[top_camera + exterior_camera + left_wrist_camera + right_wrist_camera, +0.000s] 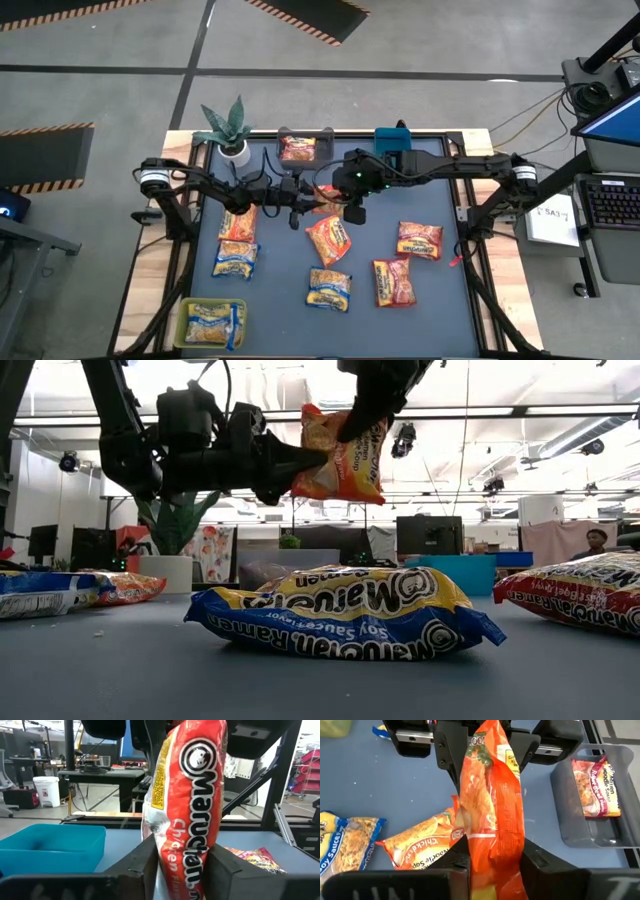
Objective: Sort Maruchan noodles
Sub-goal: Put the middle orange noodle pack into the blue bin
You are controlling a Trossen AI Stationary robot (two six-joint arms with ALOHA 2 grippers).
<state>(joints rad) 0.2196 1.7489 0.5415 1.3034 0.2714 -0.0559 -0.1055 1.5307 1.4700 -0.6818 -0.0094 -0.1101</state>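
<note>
Grey concrete floor (120, 40) with hazard-striped mats (45, 155). Far room: desks (95, 772), white bin (46, 790), monitors (428, 534), ceiling lights. Keyboard (612, 205) at right.

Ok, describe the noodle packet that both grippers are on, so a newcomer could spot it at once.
Start at the potted plant on the table's far edge, then look toward the table's middle, where both arms meet. Held in the air there, between the left gripper and the right gripper, is an orange Maruchan packet. It is the only packet off the table; every other one lies flat or in a bin.
</note>
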